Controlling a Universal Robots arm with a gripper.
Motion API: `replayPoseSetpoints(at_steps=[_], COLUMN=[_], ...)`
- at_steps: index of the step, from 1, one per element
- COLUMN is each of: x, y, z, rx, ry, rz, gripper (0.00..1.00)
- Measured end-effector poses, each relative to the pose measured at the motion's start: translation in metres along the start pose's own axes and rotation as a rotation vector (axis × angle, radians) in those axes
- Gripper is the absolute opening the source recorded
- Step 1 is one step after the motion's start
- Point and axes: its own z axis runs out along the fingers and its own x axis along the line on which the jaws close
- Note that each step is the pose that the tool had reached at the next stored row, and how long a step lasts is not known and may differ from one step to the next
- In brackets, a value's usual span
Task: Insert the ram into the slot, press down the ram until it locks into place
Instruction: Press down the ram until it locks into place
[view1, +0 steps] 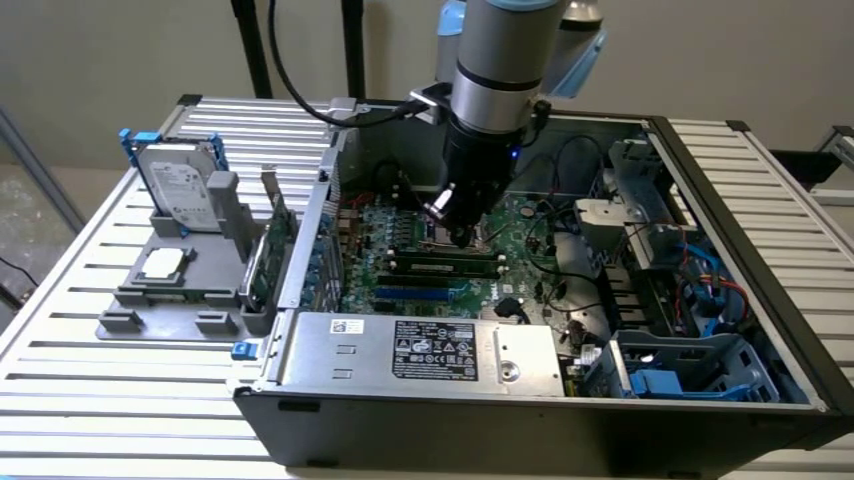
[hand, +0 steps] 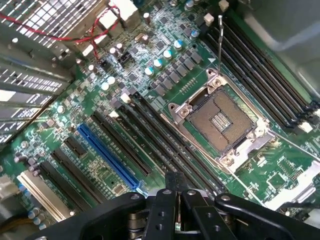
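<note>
On the exterior view's left, a hard drive is standing in a gray holder on the desk. In the middle, the hand is hanging low inside the open computer case, over the green motherboard. It is clenched. The ram is sitting in a black slot, just below the hand. In the wrist view, the CPU socket is lying bare beside more long black slots.

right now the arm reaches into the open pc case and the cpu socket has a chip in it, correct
No: the cpu socket is empty, with bare contacts showing in the wrist view. The arm does reach into the open pc case.
</note>
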Motion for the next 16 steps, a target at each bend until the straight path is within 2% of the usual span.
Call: replayPoseSetpoints(at_steps=[16], x=[0.0], y=[0.0], z=[0.0], rx=[-0.0058], ry=[-0.0122], rz=[0.292], gripper=[0.11])
